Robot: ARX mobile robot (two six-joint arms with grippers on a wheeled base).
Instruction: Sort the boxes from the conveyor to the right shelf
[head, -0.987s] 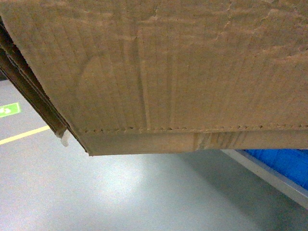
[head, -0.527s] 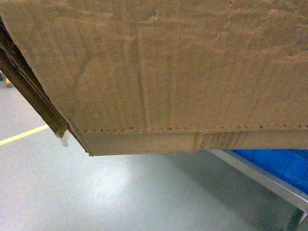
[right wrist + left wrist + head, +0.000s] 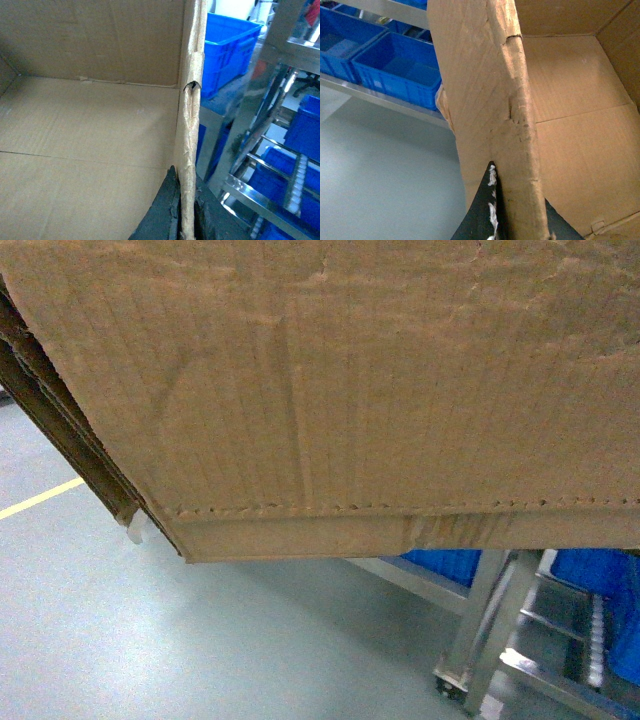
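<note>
Plainly, the cardboard box (image 3: pixel 380 390) is held aloft between both arms, filling the head view and hiding what lies ahead. The left claw (image 3: pixel 512 220) pinches one ragged wall, the right claw (image 3: pixel 182 220) the opposite wall, each closed on thin torn cardboard. That edge could tear or slip free, dropping the box to the floor (image 3: pixel 150 640). The right shelf (image 3: pixel 490 630) stands close at lower right, blue crates (image 3: pixel 227 45) beside it; the box's corner probably clears its frame, though I cannot judge it. Leftward, the floor lies open.
</note>
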